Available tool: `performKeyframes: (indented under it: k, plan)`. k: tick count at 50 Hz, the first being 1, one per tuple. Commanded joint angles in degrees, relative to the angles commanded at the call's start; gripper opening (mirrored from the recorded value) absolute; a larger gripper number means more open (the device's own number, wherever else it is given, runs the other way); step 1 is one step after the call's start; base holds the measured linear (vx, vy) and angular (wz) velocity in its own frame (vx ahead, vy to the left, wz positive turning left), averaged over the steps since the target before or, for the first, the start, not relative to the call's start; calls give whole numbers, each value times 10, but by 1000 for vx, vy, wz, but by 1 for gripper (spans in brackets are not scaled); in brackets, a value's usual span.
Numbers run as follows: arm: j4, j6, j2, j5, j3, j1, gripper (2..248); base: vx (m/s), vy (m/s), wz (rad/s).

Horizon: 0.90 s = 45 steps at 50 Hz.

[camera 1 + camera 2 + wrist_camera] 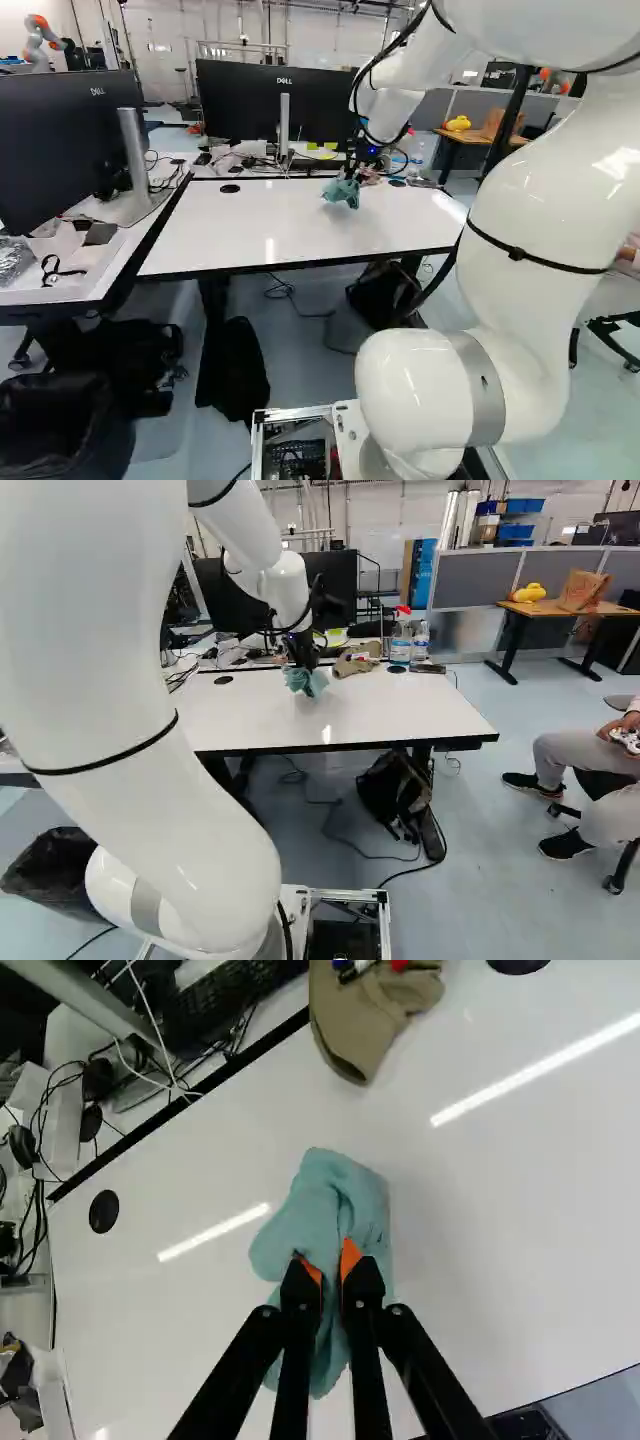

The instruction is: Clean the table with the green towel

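Note:
The black gripper [300, 658] hangs over the back part of the white table [250, 715], with the green towel [308, 680] bunched under it. In the left base view the towel [343, 191] shows at the gripper's tip. The wrist view has the gripper [332, 1268] shut on the towel [330, 1200], cloth pinched between the orange pads and spreading out ahead of and below the fingers. Whether the towel's underside touches the table I cannot tell.
A brown cloth [370, 1015] with markers on it lies on the table ahead of the gripper. Spray bottles [401, 642] stand at the table's back edge. Monitors [275, 100] and cables are behind it; another monitor [70, 140] stands at the left. A backpack [395, 790] sits below.

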Motion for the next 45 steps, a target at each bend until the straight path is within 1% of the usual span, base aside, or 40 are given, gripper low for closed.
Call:
performKeyframes:
  k: [45]
  plan:
    - [0, 0, -52, 0, -59, -78, 41, 0, 0, 0]
